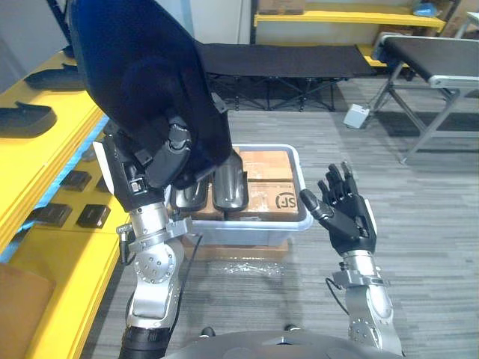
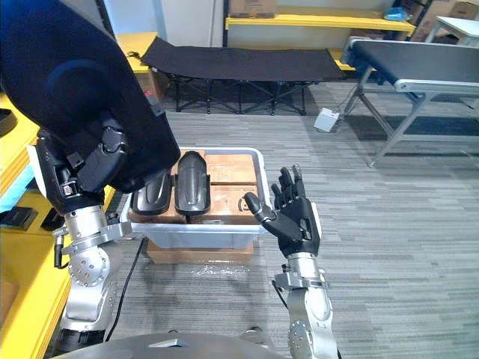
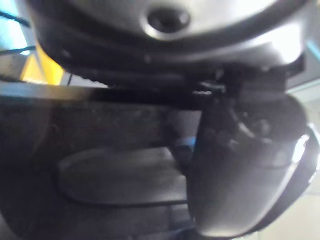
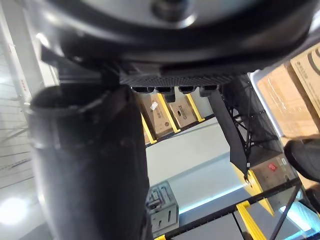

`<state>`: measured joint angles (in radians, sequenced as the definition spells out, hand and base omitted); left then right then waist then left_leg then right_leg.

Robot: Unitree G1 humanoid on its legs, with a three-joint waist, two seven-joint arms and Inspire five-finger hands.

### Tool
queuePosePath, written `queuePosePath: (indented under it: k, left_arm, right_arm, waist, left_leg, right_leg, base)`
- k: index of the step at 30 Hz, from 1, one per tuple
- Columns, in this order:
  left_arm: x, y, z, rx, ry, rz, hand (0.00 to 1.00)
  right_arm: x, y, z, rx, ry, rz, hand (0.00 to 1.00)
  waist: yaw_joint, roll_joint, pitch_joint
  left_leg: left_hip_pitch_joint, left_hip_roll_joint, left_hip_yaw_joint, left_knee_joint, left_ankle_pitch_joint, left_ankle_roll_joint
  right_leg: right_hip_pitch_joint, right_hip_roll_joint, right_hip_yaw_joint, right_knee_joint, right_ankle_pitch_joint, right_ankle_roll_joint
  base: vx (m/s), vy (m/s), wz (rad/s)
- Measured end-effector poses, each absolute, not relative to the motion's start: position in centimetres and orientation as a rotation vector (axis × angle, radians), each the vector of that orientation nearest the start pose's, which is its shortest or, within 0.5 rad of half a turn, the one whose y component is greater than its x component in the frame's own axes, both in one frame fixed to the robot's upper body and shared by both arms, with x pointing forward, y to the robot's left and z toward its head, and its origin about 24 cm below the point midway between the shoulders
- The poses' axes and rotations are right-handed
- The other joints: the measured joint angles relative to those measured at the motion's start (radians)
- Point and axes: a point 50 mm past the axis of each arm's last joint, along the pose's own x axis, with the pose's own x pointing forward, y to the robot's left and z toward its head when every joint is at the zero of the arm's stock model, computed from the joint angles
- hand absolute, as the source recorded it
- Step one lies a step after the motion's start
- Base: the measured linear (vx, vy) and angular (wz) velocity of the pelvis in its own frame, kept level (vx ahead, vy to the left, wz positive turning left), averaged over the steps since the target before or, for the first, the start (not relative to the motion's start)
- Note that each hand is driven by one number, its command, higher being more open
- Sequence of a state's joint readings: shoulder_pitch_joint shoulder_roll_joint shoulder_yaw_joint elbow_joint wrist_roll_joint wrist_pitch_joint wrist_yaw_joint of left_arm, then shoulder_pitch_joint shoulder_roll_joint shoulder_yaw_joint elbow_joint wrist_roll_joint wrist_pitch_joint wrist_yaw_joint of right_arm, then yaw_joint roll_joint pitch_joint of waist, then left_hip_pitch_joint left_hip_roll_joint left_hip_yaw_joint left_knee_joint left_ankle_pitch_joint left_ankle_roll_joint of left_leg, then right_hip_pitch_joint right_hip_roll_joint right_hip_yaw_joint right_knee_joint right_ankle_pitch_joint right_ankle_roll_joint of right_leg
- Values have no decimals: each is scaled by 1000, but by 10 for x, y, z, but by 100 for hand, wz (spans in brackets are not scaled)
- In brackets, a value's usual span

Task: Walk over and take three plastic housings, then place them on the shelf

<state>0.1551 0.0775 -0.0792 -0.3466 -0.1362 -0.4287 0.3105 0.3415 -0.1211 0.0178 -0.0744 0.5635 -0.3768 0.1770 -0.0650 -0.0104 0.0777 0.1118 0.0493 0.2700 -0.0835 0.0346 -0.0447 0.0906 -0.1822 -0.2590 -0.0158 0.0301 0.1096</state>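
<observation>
A large dark plastic housing [image 1: 142, 67] is held high, close to the head camera, with my left hand [image 1: 161, 161] shut on its lower edge. Two more dark housings [image 1: 228, 187] [image 2: 153, 196] stand side by side in the pale bin [image 1: 298, 168] on the floor, leaning on cardboard boxes [image 1: 273, 196]. My right hand [image 1: 346, 213] hovers open, palm inward, just right of the bin's front corner and holds nothing. The yellow shelf [image 1: 52, 142] runs along the left, with dark housings [image 1: 22, 120] lying on its top level.
Small black parts [image 1: 93, 215] lie on the shelf's lower level. A black folding cot [image 1: 284, 60] stands behind the bin. A conveyor table [image 1: 434, 56] is at the back right, with a small white box [image 1: 357, 116] on the grey floor near it.
</observation>
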Motion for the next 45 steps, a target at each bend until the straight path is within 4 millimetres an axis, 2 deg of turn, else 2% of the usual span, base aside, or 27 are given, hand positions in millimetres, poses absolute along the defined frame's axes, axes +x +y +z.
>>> queuePosePath:
  k: [4,8,13,17,19,22,23,24,26,27,28,29,30,31,32,34,35,36,37,39,40,43,45]
  left_arm:
    - [198,173,112,-218,-546,257,0]
    - [185,190,111,-198,-543,360,0]
    - [161,216,122,-97,-568,504,0]
    - [138,238,115,-39,-525,660,0]
    - [131,244,112,-26,-504,694,0]
    - [128,247,110,-49,-493,668,0]
    - [128,247,111,-63,-499,630,0]
    - [128,249,112,-54,-503,619,0]
    - [127,251,111,-62,-502,630,0]
    - [127,251,111,-65,-501,630,0]
    - [127,251,111,-66,-501,625,0]
    - [128,250,111,-65,-503,600,0]
    - [131,245,112,-71,-507,550,0]
    - [132,243,112,-74,-508,524,0]
    - [134,238,111,-76,-504,471,0]
    - [134,236,110,-78,-497,454,0]
    - [132,237,108,-74,-483,463,0]
    - [130,238,107,-72,-477,473,0]
    - [126,239,104,-70,-459,494,0]
    - [125,239,102,-74,-445,512,0]
    - [126,239,101,-81,-441,519,0]
    - [131,234,99,-93,-438,494,0]
    - [134,232,101,-90,-452,475,0]
  right_arm:
    - [179,-194,28,386,-175,-31,100]
    - [187,-184,26,408,-151,17,100]
    - [204,-158,20,413,-92,116,100]
    - [223,-130,35,401,-135,230,100]
    - [230,-123,43,360,-165,266,100]
    - [239,-124,49,314,-171,253,100]
    - [239,-128,47,303,-150,226,100]
    - [239,-131,45,302,-133,208,100]
    - [238,-134,43,300,-123,197,100]
    - [237,-138,42,298,-120,180,100]
    - [236,-141,41,296,-118,168,100]
    - [233,-150,38,291,-112,133,100]
    - [228,-165,34,276,-100,73,100]
    - [224,-174,31,267,-87,37,100]
    - [212,-192,23,245,-54,-41,100]
    - [206,-205,20,236,-44,-94,100]
    - [204,-210,19,236,-44,-112,100]
    - [203,-210,19,245,-45,-111,100]
    - [204,-207,19,254,-48,-88,100]
    - [205,-202,22,255,-72,-50,100]
    - [208,-195,24,265,-81,-18,100]
    - [209,-184,23,289,-86,7,100]
    - [214,-173,26,307,-99,8,100]
  waist:
    - [7,2,1]
    - [29,6,2]
    - [103,9,4]
    - [183,8,6]
    - [207,4,7]
    - [204,0,16]
    - [199,-1,25]
    - [201,-22,34]
    - [203,-37,40]
    - [204,-35,44]
    - [204,-30,48]
    - [193,-7,65]
    - [165,21,82]
    - [159,32,86]
    - [158,51,84]
    - [161,53,90]
    - [170,73,85]
    - [172,78,84]
    - [172,78,84]
    - [173,65,92]
    - [167,54,102]
    - [165,44,109]
    - [165,30,123]
  left_leg:
    - [-1,1,-13,0,0,0]
    - [-17,-7,-74,0,4,4]
    - [-57,-21,-195,0,31,8]
    - [-77,-40,-295,0,42,3]
    - [-96,-42,-331,0,50,4]
    - [-129,-51,-477,0,76,9]
    - [-138,-58,-537,1,87,6]
    - [-141,-76,-582,1,97,5]
    - [-175,-104,-633,32,104,1]
    - [-200,-120,-653,58,111,-11]
    - [-212,-125,-650,68,106,-4]
    - [-245,-108,-559,92,88,7]
    - [-268,-77,-447,125,92,16]
    - [-281,-61,-398,135,93,17]
    - [-306,-25,-281,142,88,22]
    - [-322,0,-196,139,85,19]
    - [-327,13,-172,155,93,23]
    - [-323,20,-167,155,112,22]
    - [-312,30,-149,155,147,21]
    - [-316,34,-126,175,138,24]
    - [-323,36,-112,201,132,29]
    - [-337,30,-101,251,99,34]
    - [-341,12,-99,288,64,38]
  right_leg:
    - [8,2,-12,-3,0,0]
    - [34,-6,-81,-8,-5,2]
    - [72,-10,-206,-19,-8,3]
    - [106,-17,-302,-17,-31,12]
    - [107,-18,-323,1,-45,11]
    - [104,-10,-234,97,-81,-34]
    - [100,-10,-179,142,-118,-53]
    - [108,-18,-146,172,-158,-54]
    - [122,-26,-158,188,-205,-42]
    - [128,-24,-182,188,-218,-24]
    - [134,-23,-200,187,-224,-15]
    - [162,-18,-253,176,-237,5]
    - [195,1,-316,153,-237,10]
    - [209,9,-342,146,-237,10]
    - [228,22,-391,122,-239,15]
    - [228,19,-401,106,-252,13]
    - [224,21,-389,110,-259,12]
    - [222,26,-372,116,-263,16]
    - [214,24,-344,136,-270,18]
    - [190,5,-316,170,-278,20]
    - [170,-11,-295,205,-282,26]
    - [161,-35,-281,241,-294,36]
    - [166,-64,-287,269,-329,33]
  base:
    - [21,-7,10]
    - [-7,-8,42]
    - [-21,-22,72]
    - [-24,-20,75]
    - [4,-19,74]
    - [36,57,148]
    - [33,26,157]
    - [22,-21,144]
    - [5,-133,102]
    - [-21,-138,86]
    - [-74,-106,95]
    - [-124,-82,137]
    - [-155,-69,152]
    - [-181,-47,163]
    - [-144,-19,109]
    - [-93,11,61]
    - [-67,31,1]
    - [-55,18,-37]
    - [-16,23,-50]
    - [6,34,-45]
    - [2,34,-28]
    - [8,43,-13]
    - [8,50,8]
